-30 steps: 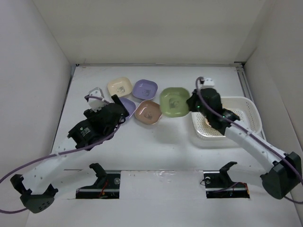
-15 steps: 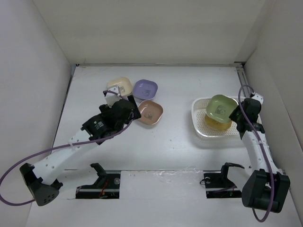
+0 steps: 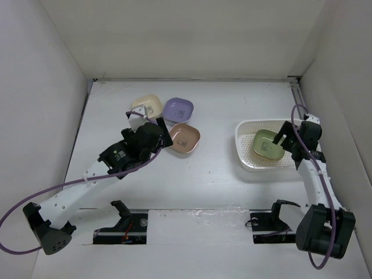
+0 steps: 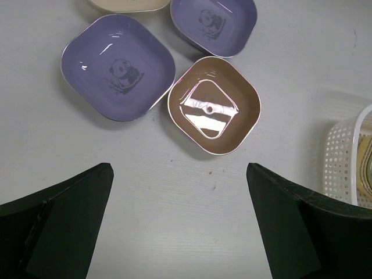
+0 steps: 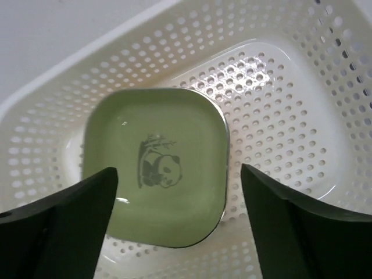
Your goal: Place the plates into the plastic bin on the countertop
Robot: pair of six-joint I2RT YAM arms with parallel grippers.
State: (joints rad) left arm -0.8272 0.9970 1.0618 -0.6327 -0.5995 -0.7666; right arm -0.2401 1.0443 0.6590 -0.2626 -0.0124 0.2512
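Note:
A green plate (image 3: pixel 267 143) (image 5: pixel 154 197) with a panda print lies in the white plastic bin (image 3: pixel 241 145) (image 5: pixel 279 104) at the right of the countertop (image 3: pixel 215 186). My right gripper (image 3: pixel 283 139) (image 5: pixel 177 174) hangs just above it, open, holding nothing. On the left lie a cream plate (image 3: pixel 146 106), a purple plate (image 3: pixel 178 108) (image 4: pixel 214 23) and a pink-brown plate (image 3: pixel 184 137) (image 4: pixel 214 104). The left wrist view shows a second purple plate (image 4: pixel 119 67). My left gripper (image 3: pixel 164 136) (image 4: pixel 179 168) is open over bare countertop just short of these plates.
White walls close in the workspace on the left, back and right. The bin's corner (image 4: pixel 343 157) shows at the right edge of the left wrist view. Two black mounts (image 3: pixel 125 212) sit at the near edge.
My right gripper has opened and let go of the green plate, which now lies lower in the bin. The left arm has hardly moved.

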